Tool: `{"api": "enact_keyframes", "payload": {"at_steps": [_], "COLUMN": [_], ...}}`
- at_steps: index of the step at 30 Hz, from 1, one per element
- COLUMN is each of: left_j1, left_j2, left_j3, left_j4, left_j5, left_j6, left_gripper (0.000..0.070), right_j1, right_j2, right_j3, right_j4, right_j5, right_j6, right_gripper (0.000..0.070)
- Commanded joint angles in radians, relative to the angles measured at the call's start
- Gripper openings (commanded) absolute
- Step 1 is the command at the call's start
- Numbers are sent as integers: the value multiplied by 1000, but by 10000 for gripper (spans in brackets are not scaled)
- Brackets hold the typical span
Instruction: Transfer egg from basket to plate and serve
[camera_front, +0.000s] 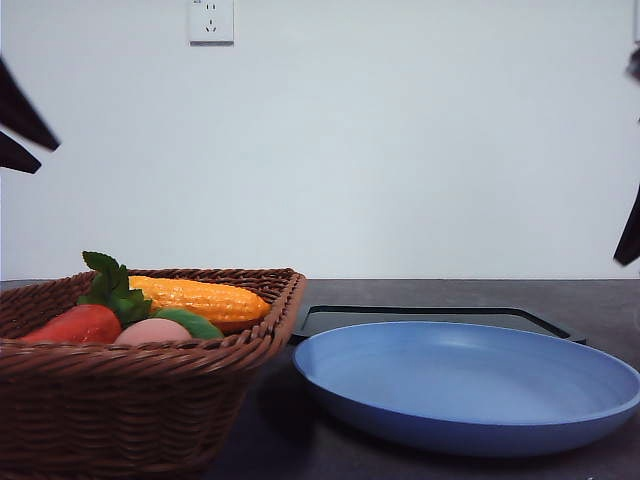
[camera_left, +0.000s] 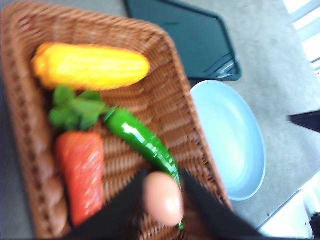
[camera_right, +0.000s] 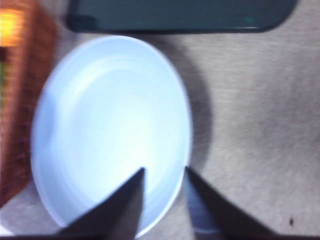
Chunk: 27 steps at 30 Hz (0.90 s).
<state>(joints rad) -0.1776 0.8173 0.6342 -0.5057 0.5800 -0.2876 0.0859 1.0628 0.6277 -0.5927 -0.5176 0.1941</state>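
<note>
Right now my left jaws stand spread, both fingers well above the egg, which lies in the basket. Beside the egg lie a green pepper, a red vegetable with green leaves, and a yellow corn cob. My right jaws are parted and grasp nothing, hanging over the blue plate. That plate sits on the grey surface just beside the basket, with a black tray behind it.
</note>
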Motion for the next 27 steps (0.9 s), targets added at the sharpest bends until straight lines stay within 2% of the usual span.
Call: {"api": "enact_keyframes", "payload": {"at_steps": [1,9,16,19,24,27], "left_j1": [-9,-48,-63,-66,-67,-68], "left_j2": [6,6,6,6,6,6], "left_j3": [12,12,12,12,12,12], "left_j4": [30,59,56,51,47,47], "left_j5": [7,7,7,7,7,9], "left_j6": [-9,-58,-67,-69,-69,-69], "left_gripper": [288,365,365,364,364,373], "right_j1": [9,50,92,106,110,110], "right_j2": [40,207,322,361,385,377], "right_j3": [12,11,11,11,12,12], "right_j4": [13,101,202,236,249,243], "right_j5": [5,21,21,21,21,19], "right_j6": [-21,-14,20,35,43,45], "right_gripper": [227,227,216,181,54,3]}}
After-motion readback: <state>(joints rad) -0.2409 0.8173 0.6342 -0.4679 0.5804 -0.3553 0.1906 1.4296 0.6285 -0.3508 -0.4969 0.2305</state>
